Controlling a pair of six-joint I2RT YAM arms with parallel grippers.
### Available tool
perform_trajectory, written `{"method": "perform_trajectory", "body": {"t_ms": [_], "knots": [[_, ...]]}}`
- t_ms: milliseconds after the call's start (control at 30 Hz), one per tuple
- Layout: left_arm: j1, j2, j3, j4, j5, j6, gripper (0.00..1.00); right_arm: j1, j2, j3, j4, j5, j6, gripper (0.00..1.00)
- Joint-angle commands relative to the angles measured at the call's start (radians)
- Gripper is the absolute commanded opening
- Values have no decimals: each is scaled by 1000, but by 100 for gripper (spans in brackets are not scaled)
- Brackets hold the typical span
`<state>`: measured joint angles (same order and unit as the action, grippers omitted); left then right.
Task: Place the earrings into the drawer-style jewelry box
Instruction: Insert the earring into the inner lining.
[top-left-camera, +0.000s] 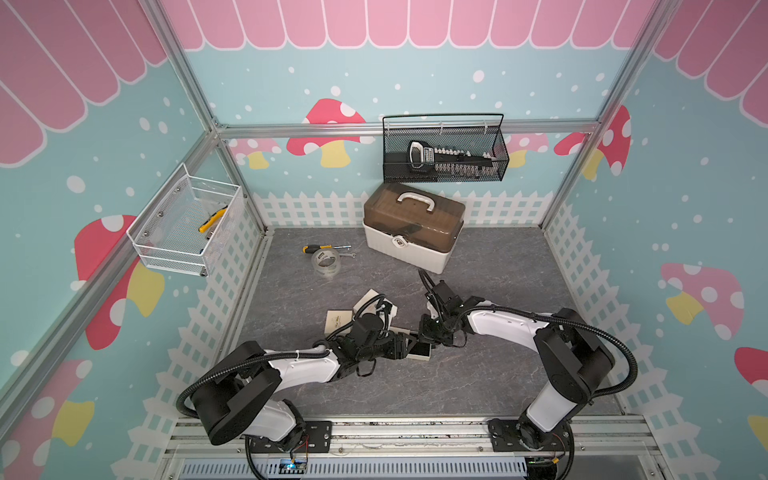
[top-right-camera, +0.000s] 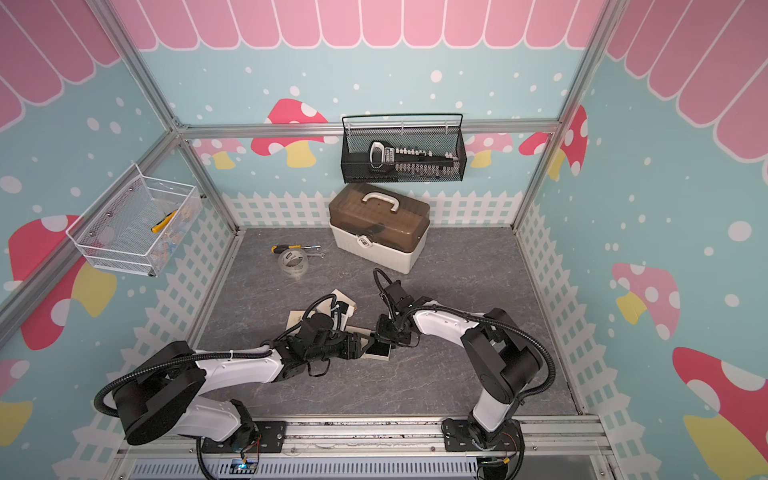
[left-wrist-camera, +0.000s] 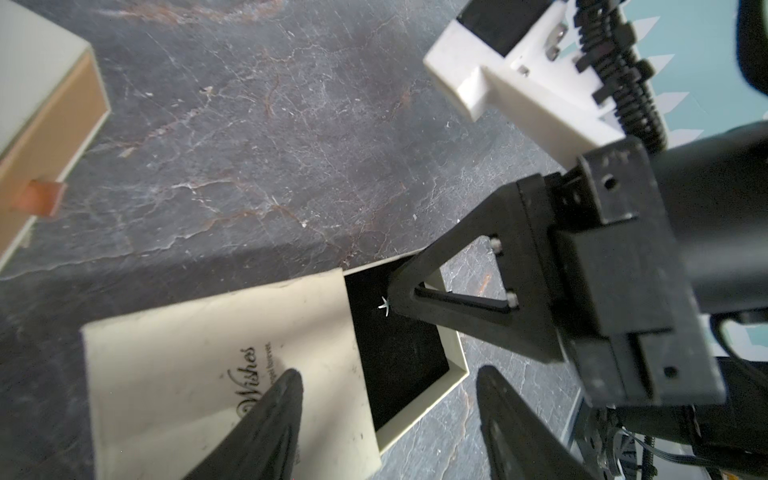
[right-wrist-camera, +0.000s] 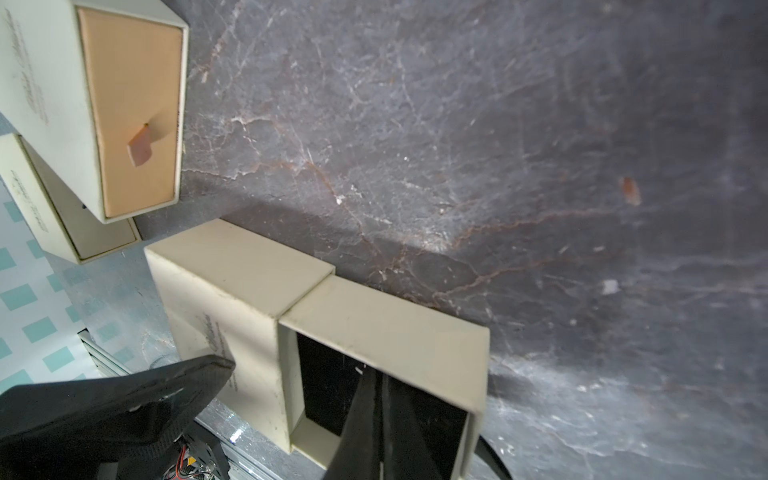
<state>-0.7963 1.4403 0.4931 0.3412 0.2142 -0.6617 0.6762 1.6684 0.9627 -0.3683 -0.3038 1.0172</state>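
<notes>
**Two white-and-black arms trailing ribbed hose**

The left arm (top-left-camera: 299, 368) and the right arm (top-left-camera: 505, 324) wear glossy white shells between bulky matte-black joints. A ribbed black hose (top-left-camera: 633, 365) runs along each arm, and a white zip tie (top-left-camera: 298, 354) cinches the left one. The right gripper (left-wrist-camera: 392, 291) has black, open-framed triangular fingers fixed with silver screws (left-wrist-camera: 512, 297). The left gripper (left-wrist-camera: 386, 384) has tapering black fingers. Black base plates (top-left-camera: 318, 432) carry bolts.

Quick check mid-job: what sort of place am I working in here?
Likely a staged robot test cell, not a real room: cartoon mushroom wall panels on an aluminium frame, two arms bolted to a front rail, and props such as a toolbox.
</notes>
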Motion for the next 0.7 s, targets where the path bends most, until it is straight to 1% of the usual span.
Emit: {"method": "perform_trajectory", "body": {"t_ms": [0, 667], "knots": [[-6, 14, 0, -18, 8, 13, 68, 8, 18, 1, -22, 19, -5, 0], [-6, 14, 2, -30, -2, 18, 68, 10, 23, 16, -71, 46, -20, 0]]}}
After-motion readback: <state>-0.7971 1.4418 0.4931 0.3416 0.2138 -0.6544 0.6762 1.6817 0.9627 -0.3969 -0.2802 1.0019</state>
